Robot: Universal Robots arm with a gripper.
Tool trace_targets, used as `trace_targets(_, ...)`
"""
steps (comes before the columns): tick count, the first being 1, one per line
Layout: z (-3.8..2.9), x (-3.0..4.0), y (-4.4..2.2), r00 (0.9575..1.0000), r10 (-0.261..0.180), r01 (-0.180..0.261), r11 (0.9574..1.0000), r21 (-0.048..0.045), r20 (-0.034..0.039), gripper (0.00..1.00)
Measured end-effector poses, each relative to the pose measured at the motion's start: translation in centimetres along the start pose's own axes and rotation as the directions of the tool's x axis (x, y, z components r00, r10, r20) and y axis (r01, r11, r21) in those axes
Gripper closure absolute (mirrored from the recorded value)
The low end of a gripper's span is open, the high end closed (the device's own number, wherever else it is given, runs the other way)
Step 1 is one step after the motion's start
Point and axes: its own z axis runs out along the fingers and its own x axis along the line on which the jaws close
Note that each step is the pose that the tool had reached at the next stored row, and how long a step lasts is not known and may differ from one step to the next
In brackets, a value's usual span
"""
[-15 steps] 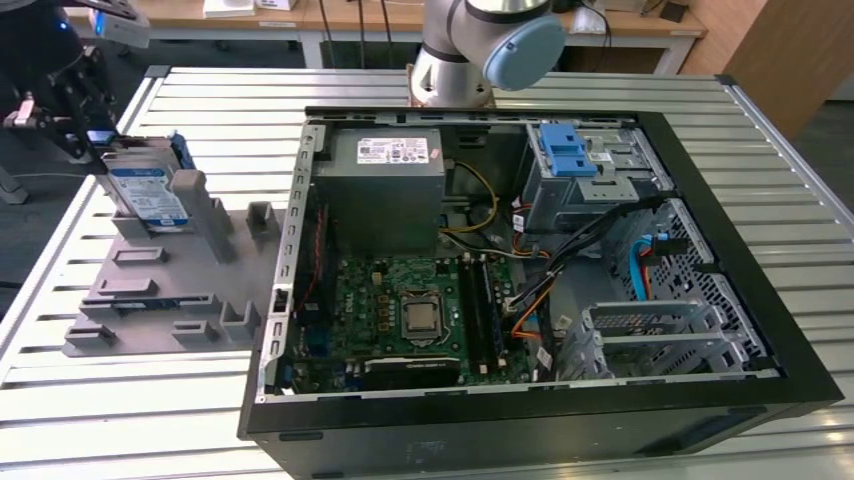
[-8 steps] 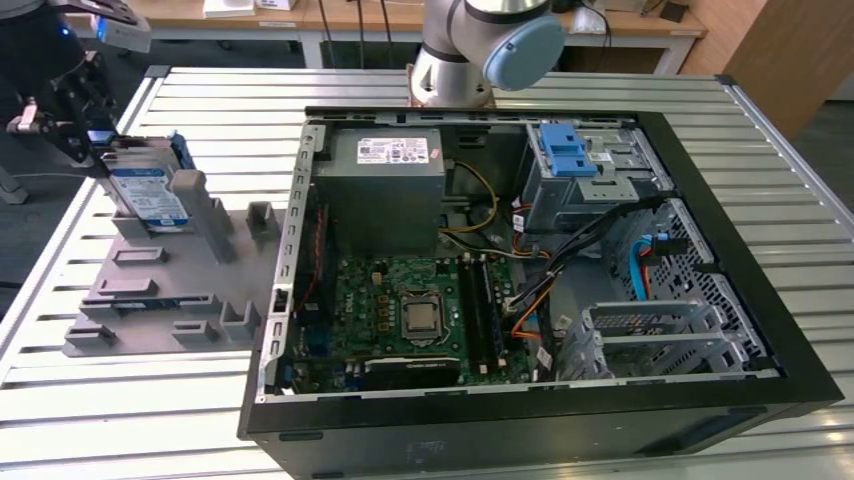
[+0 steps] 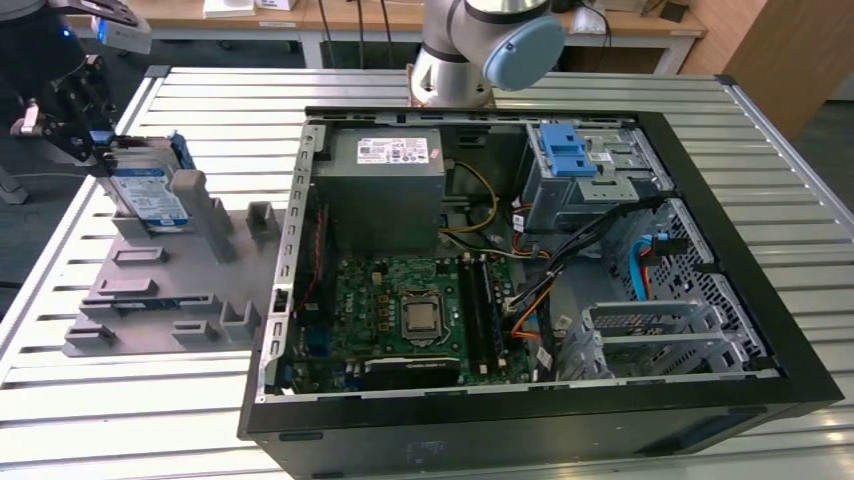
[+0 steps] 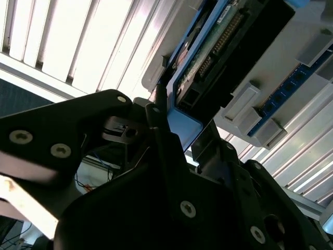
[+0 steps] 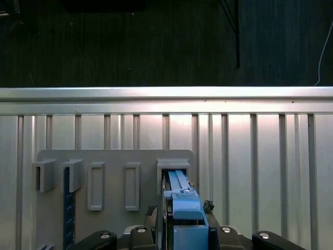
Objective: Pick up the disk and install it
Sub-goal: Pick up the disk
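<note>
The disk (image 3: pixel 147 195) is a flat silver rectangle with a white-and-blue label and a glossy blue plastic carrier around its rim. It stands on edge in a slot at the far end of the fixture (image 3: pixel 160 290), a matte grey plastic plate studded with blocky rectangular sockets. In the exterior view it sits at about ten o'clock from the case (image 3: pixel 747 250). Its long axis rises steeply, with the upper end leaning toward eleven o'clock and the label face turned toward the exterior camera.

In the second wrist view the underside shows a green circuit board with a row of connector pins. In the first wrist view the carrier's thin blue edge runs straight from the gripper into the socket.

The gripper (image 3: pixel 102 150) is black angular metal with visible screw heads. It is at the disk's upper end, and its jaws are closed against the carrier's two faces.

The arm (image 3: pixel 474 45) rises as a grey column with a pale blue joint cap at twelve o'clock behind the case, and its wrist is at ten o'clock.

The table (image 3: pixel 400 85) is ribbed aluminium slats. The case is a black-rimmed, open steel box holding a green motherboard (image 3: pixel 400 315), a grey power supply (image 3: pixel 387 175) and a cage (image 3: pixel 587 170) with blue latches.
</note>
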Motion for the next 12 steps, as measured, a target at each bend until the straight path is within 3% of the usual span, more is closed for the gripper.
trace_targets(3,0.0,0.0,0.0,1.0,0.0,0.0,1.0,0.0,-0.0001,0.56)
trace_targets(4,0.0,0.0,0.0,1.0,0.0,0.0,1.0,0.0,-0.0001,0.63)
trace_targets(12,0.02,0.0,0.0,1.0,0.0,0.0,1.0,0.0,0.0,0.63)
